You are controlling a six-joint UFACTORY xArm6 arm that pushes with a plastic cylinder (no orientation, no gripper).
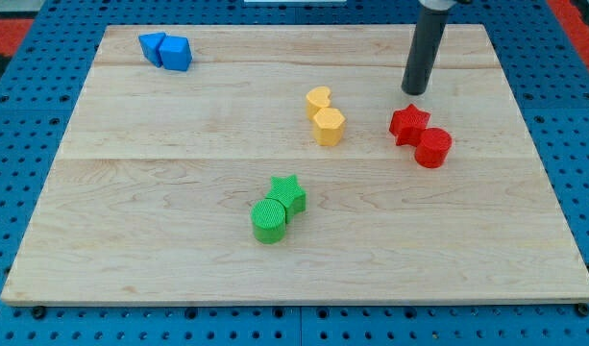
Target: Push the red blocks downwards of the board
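A red star block and a red cylinder block sit touching each other right of the board's middle, the cylinder at the star's lower right. My tip stands just above the red star, apart from it by a small gap. The dark rod rises from it out of the view's top.
A yellow heart and a yellow hexagon sit together left of the red star. A green star and a green cylinder sit together lower middle. Two blue blocks sit at the top left. The wooden board lies on a blue pegboard.
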